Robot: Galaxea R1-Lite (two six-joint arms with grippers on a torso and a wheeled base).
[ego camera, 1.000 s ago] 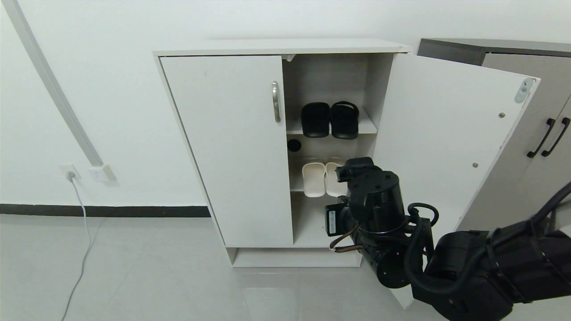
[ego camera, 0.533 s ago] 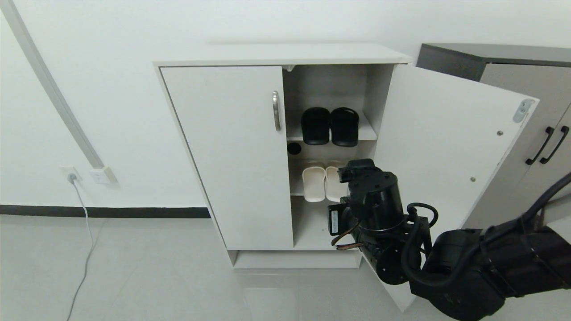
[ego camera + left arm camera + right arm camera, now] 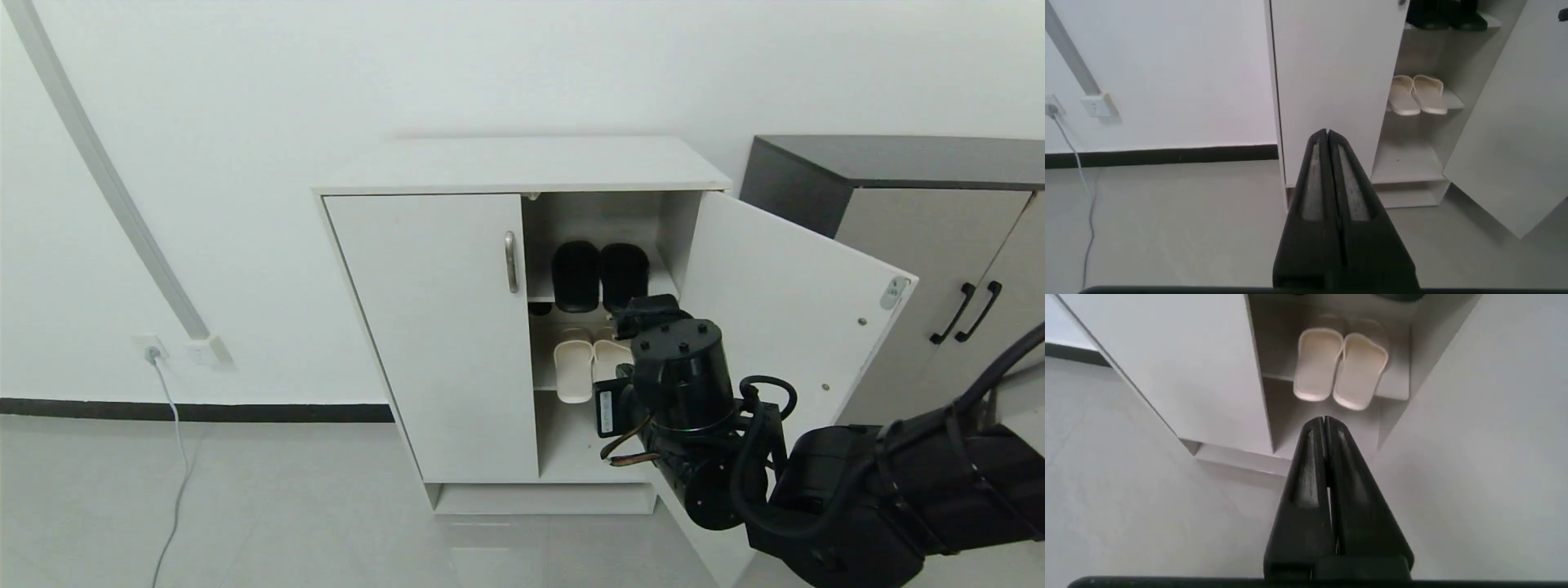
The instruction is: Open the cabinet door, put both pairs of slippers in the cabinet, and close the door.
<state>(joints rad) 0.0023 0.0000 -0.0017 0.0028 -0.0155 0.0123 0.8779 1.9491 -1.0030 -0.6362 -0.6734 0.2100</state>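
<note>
The white cabinet (image 3: 522, 167) stands against the wall with its left door (image 3: 433, 327) shut and its right door (image 3: 775, 302) swung open. A black pair of slippers (image 3: 600, 276) sits on the upper shelf. On the shelf below sits a white pair (image 3: 581, 359). My right arm hangs before the open half, near the lower shelves. Its gripper (image 3: 1325, 425) is shut and empty, pointing at the white slippers (image 3: 1341, 366). My left gripper (image 3: 1327, 135) is shut and empty too, held back from the cabinet over the floor, with the shut left door ahead of it.
A grey cabinet (image 3: 922, 245) with black handles stands just right of the open door. A wall socket with a hanging cable (image 3: 151, 353) is at the left. Bare tiled floor (image 3: 245, 523) lies in front and to the left.
The whole head picture has shifted: the cabinet now shows lower and smaller, so the camera has moved. The slippers stay on their shelves, and the right arm holds about the same place.
</note>
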